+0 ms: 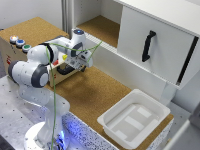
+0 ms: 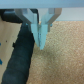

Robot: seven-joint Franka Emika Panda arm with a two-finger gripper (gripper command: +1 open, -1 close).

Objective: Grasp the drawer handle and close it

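Note:
The drawer [image 1: 165,30] is a large white boxy unit at the exterior view's upper right. Its flat front panel stands out from the cabinet, with a dark gap along its right edge. The drawer handle [image 1: 148,46], a slim black bar, is mounted upright on that panel. My gripper [image 1: 81,63] hovers over the cork surface far to the left of the handle, beside a wooden box. In the wrist view my gripper [image 2: 40,43] points down at the cork, its pale fingers [image 2: 35,29] meeting at the tips with nothing between them. The handle is out of the wrist view.
A shallow white plastic tray [image 1: 111,123] sits on the cork [image 1: 95,92] near the front edge. A wooden box [image 1: 10,52] with coloured buttons stands at the left, close to the arm. A green cable [image 1: 52,95] hangs down the arm. Behind is an open cork-floored shelf [image 1: 100,27].

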